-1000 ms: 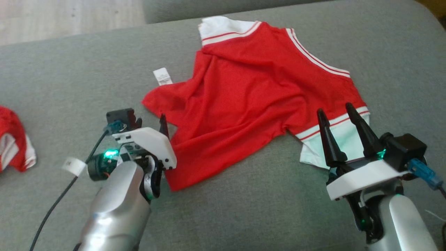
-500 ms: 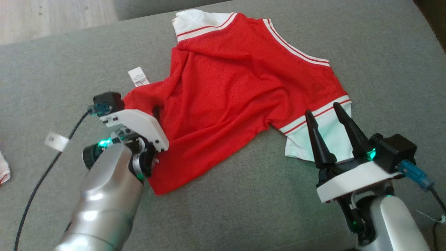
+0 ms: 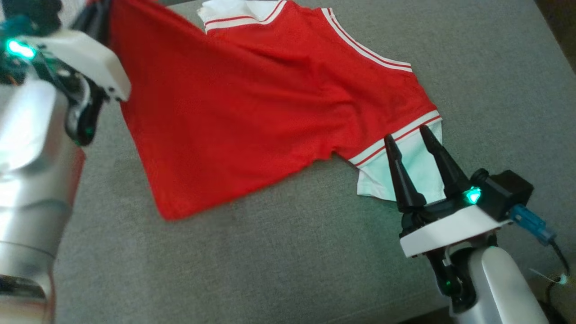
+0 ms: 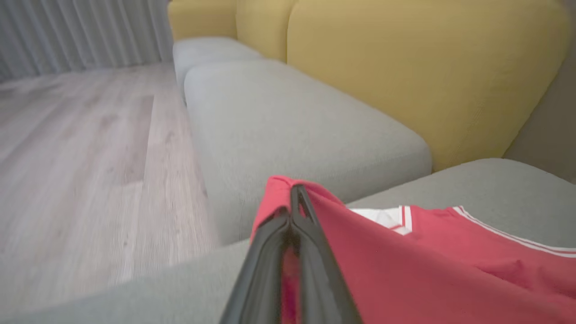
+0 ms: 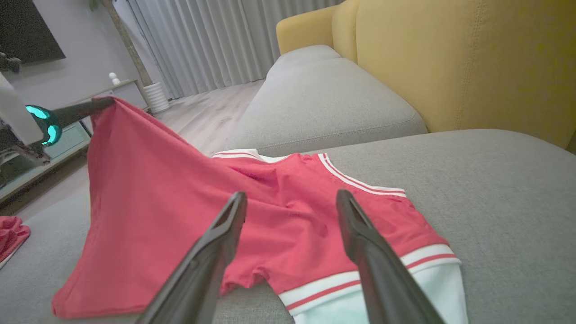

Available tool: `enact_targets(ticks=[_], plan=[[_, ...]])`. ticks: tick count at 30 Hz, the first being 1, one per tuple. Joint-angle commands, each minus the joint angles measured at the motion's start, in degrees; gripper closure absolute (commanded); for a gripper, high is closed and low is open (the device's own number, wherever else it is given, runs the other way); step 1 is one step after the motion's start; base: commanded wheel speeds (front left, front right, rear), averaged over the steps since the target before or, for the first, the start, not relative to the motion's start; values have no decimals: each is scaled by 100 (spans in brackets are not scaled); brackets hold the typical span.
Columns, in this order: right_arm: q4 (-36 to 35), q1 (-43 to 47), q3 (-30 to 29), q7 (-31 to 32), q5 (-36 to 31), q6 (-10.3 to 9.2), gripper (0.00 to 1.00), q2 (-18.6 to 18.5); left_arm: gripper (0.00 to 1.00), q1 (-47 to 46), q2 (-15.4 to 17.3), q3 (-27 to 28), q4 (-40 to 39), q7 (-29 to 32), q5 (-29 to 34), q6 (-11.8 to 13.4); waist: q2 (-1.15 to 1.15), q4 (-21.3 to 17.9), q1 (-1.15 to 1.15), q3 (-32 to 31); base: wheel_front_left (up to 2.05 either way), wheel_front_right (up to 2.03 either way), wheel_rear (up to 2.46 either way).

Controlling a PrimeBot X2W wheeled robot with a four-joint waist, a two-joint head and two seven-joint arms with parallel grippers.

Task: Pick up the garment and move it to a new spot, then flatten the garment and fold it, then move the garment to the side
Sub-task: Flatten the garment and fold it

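The left gripper (image 4: 294, 202), pinching a corner of the garment (image 3: 252, 103), is holding it above the cushion (image 3: 315, 247) while the rest is lying there and the right gripper (image 3: 405, 132) is hovering spread by the sleeve, so moving, flattening and folding are all waiting, I think.

Shells of left forearm (image 3: 27, 148) and right forearm (image 3: 504, 288): rounded, brushed silver. White plastic bracket (image 3: 450, 227) at each wrist, green status light (image 3: 472, 195) beside it. The right gripper (image 3: 405, 132) has two long, tapered black fingers; the left gripper (image 4: 294, 193) matches. Black camera block (image 3: 508, 191) on right wrist, blue connector (image 3: 531, 222), thin dark cable (image 3: 558, 256).
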Motion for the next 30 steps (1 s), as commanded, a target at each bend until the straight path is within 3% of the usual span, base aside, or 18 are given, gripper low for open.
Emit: enact_targets(ticks=[1, 4, 5, 6, 12, 19, 26, 30], plan=[[-129, -202, 171, -80, 47, 39, 0, 27, 100, -242, 349, 105, -207, -137, 122, -25, 0, -41, 0, 32, 0, 0, 0], [-23, -291, 289, -137, 140, 39, 0, 27, 100, -396, 573, 40, -242, -434, 359, 2, 0, -105, 0, 92, 0, 0, 0], [18, -315, 319, -150, 164, 39, 0, 27, 46, -384, 594, -10, -199, -435, 394, -6, 0, -120, 0, 98, 0, 0, 0], [53, -332, 341, -165, 187, 39, 0, 27, 0, -353, 606, -48, -132, -383, 404, -10, 0, -130, 0, 101, 0, 0, 0], [188, -378, 303, -252, 229, 39, 0, 27, 0, -113, 676, -84, -7, -588, 431, 56, 0, -121, 0, 42, 0, 0, 0], [324, -150, -231, -218, -7, 39, 0, 28, 0, 1124, 274, 366, -322, -1480, -297, 109, 0, 163, 0, -445, 0, 0, 0], [302, 117, -720, 77, -374, 39, 0, 28, 0, 2826, -107, 845, -1346, -2012, -554, 487, 0, 463, 0, -993, 0, 0, 0], [299, 265, -812, 263, -506, 39, 0, -38, 0, 3811, -231, 1239, -2357, -2027, -162, 786, 0, 576, 0, -1218, 0, 0, 0]])
